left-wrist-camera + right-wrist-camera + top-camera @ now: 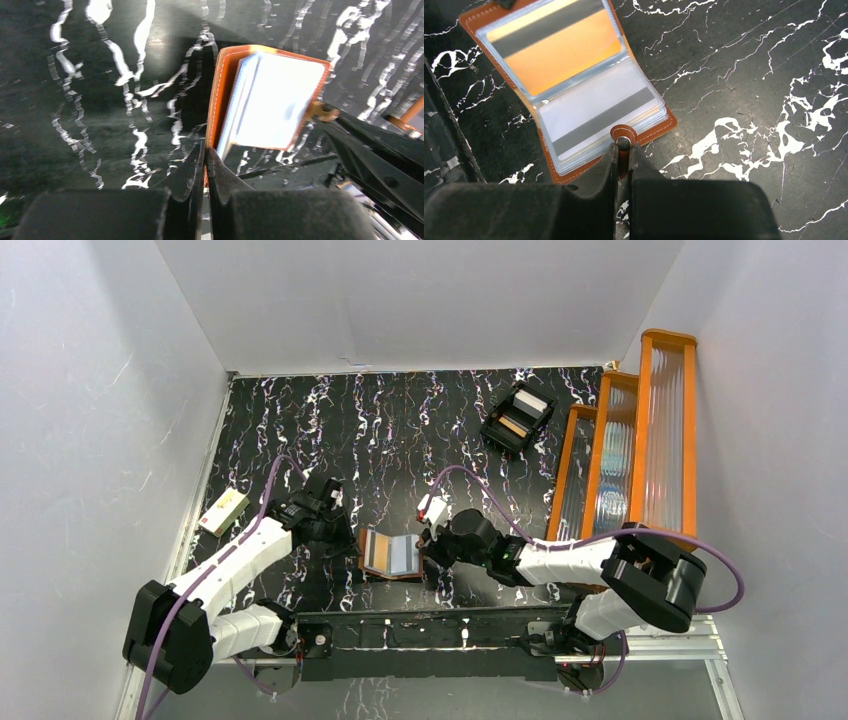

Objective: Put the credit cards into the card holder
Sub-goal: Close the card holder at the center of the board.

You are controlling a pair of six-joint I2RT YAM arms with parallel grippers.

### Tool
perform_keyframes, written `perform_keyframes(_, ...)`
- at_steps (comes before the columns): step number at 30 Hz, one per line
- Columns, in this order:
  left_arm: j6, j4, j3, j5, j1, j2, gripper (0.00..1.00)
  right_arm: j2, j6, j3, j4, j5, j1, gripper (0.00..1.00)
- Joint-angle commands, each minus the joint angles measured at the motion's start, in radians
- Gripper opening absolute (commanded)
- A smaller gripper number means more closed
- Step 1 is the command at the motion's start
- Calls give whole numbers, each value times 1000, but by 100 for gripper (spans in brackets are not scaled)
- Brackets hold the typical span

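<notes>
Card holder (392, 554) lying open on the table (400, 430) between the arms, left gripper (205, 150) clamping its left cover edge, right gripper (623, 150) pinching its snap side, two cards sitting in its pockets, one orange card (556, 55), one white card (599, 112), one black tray (518, 417) lying well beyond, one cream box (224, 511) lying far left, three orange-framed panels (618, 455) standing right.

The flat desk (400, 420) is black with white marble veining. The folding tan-brown leather card holder (660, 128) has pale stitching; in its clear pockets sit an orange plastic card (564, 55) and a white plastic card (589, 100), each striped grey.
</notes>
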Motion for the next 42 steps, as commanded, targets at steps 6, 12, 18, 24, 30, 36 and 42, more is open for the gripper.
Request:
perform_keyframes(6, -137, 463, -135, 415, 7, -61, 21, 41, 12, 3, 161, -25, 4, 0)
perform_keyframes(12, -171, 638, -224, 501, 5, 1, 27, 53, 15, -17, 208, -23, 3, 0)
perform_keyframes(18, -174, 706, -242, 484, -7, 60, 32, 69, 42, -59, 298, -6, 4, 0)
perform_keyframes(24, -137, 712, -227, 444, -32, 146, 37, 62, 56, -84, 337, 12, 4, 0)
perform_keyframes(30, -104, 635, -185, 336, -71, 195, 40, 51, 69, -116, 371, 25, 4, 0)
perform_keyframes(36, -40, 402, -85, 138, -114, 279, 41, 45, 85, -135, 417, 34, 4, 0)
perform_keyframes(42, -55, 356, -74, 84, -125, 356, 41, 53, 138, -216, 532, 49, 4, 0)
